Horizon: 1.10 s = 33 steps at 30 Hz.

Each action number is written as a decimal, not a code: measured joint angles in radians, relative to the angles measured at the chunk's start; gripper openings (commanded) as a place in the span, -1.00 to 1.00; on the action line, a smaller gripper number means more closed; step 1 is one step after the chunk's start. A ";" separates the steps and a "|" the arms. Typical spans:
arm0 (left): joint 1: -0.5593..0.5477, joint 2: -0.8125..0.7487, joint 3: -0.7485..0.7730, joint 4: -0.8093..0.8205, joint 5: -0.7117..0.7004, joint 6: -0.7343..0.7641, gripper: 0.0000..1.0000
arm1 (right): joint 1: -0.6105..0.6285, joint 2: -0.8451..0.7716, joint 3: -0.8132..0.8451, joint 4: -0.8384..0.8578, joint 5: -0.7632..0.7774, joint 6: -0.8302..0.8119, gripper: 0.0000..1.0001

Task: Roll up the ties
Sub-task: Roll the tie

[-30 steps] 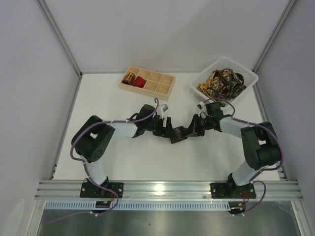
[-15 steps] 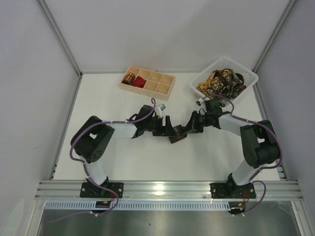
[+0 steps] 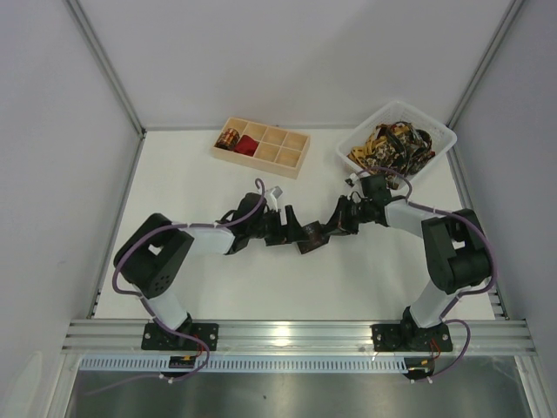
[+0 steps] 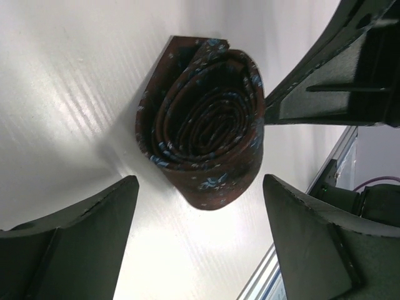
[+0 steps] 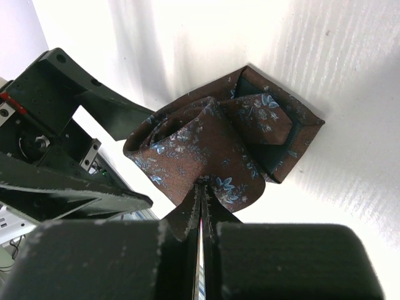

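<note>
1. Upper left of centre in the overhead view, the wooden compartment tray (image 3: 291, 159) held two finished rolls at its left end: a gold-and-black coiled tie (image 3: 228, 138) and a red tie (image 3: 247, 146) just beside it.
2. At mid-frame, the left gripper (image 3: 283, 228) stood with its jaws spread wide. In its wrist view, one finger sat on either side of the dark brown tie (image 4: 203, 125), and neither touched it.
3. The dark brown tie lay on the table between the two grippers. It was wound into a coil, with its pointed outer end loose on the far side.
4. Right of the coil, the right gripper (image 5: 201, 195) had its fingers pressed together, pinching the outer fold of the dark brown tie.
5. At upper right, the white basket (image 3: 435, 131) held a heap of unrolled patterned ties (image 3: 392, 146).
6. Assessment: two ties were rolled and stowed. The third appeared rolled but not yet secured or placed in the tray. The basket's ties were outstanding, so well under half the task was done.
</note>
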 measured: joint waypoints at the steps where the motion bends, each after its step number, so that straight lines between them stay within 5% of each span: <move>1: -0.002 0.000 -0.003 0.012 -0.005 -0.010 0.78 | 0.002 0.002 0.002 0.000 0.000 0.000 -0.99; 4: -0.011 0.000 -0.022 0.068 -0.016 -0.042 0.90 | 0.003 0.008 0.007 0.000 0.000 0.003 -0.99; 33: -0.105 -0.003 -0.179 0.412 -0.226 -0.160 0.97 | -0.011 0.024 0.097 -0.047 0.005 0.011 -0.98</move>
